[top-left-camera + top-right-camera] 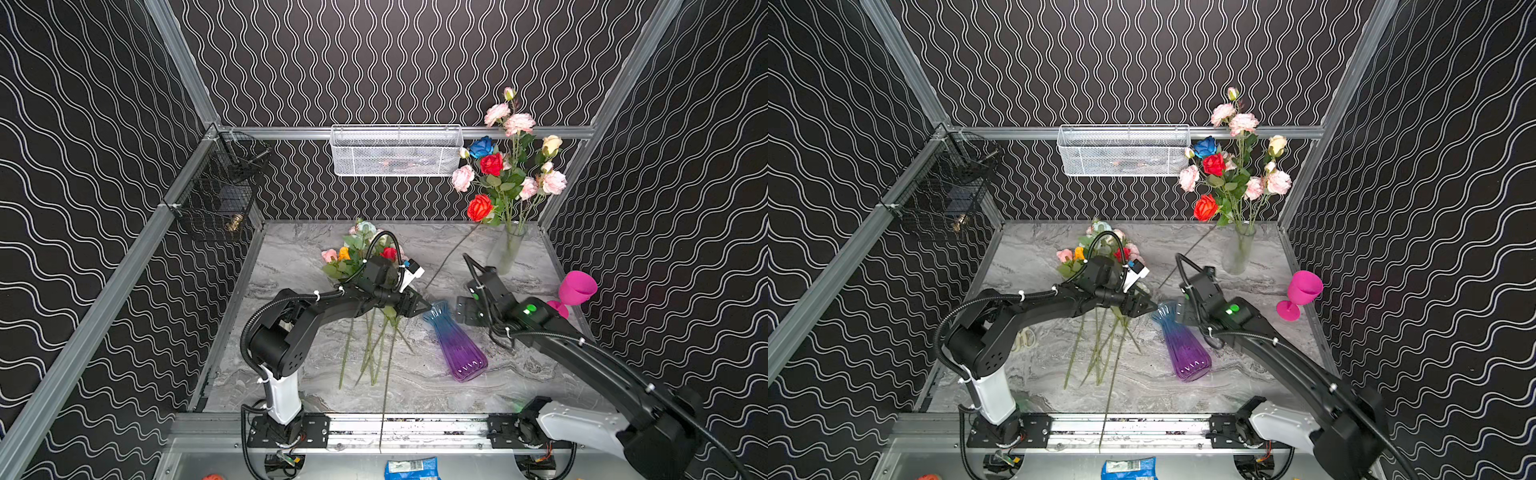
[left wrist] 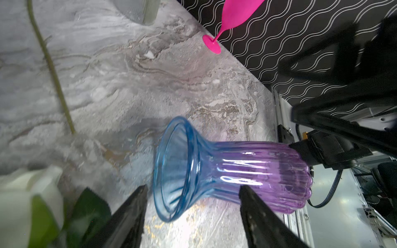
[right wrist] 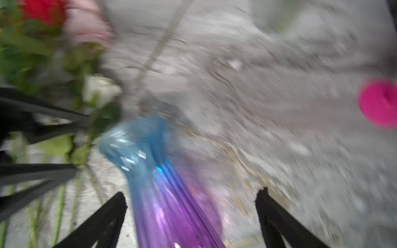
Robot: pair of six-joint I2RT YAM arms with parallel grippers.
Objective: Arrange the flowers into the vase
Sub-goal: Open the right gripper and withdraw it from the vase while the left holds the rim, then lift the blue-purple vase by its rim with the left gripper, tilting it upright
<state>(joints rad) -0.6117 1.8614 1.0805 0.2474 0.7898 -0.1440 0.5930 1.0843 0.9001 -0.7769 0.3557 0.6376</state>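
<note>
Since the blue-to-purple glass vase [image 1: 457, 345] seems to lie tipped on its side on the desk [image 1: 415, 395], with my left tool [image 2: 193, 187] spread and empty at its flared mouth and my right tool [image 3: 191, 191] spread wide above and beside it without gripping, I judge it slick, brittle and ready to roll, best taken gently at the narrow neck. The loose flowers [image 1: 353, 251] lie just beside it, light and springy with soft blooms, so I would pinch a bare green stem [image 1: 374, 353] midway; others stand in the clear vase [image 1: 508, 249] at the back.
</note>
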